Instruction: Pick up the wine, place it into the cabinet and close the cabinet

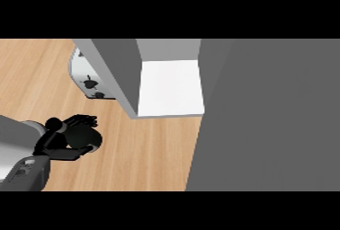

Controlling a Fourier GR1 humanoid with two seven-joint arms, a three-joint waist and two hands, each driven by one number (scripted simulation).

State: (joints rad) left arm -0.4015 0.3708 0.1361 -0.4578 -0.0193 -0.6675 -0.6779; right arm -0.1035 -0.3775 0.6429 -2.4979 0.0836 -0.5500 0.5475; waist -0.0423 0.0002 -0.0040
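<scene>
left hand [74, 134] curled, holding a small black thing, over counter [153, 152]; cabinet [169, 85] open, white inside bare; right hand unseen.

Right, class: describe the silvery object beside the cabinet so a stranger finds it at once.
Find the grey cabinet on the wooden counter, its white inside showing. Behind its left wall peeks the silvery object. It alone is shiny, with small black knobs.

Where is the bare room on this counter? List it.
Bare wood lies between the left hand and the open cabinet door, below the cabinet. More lies at upper left. The cabinet's white floor is bare. Tight by the appliance.
</scene>
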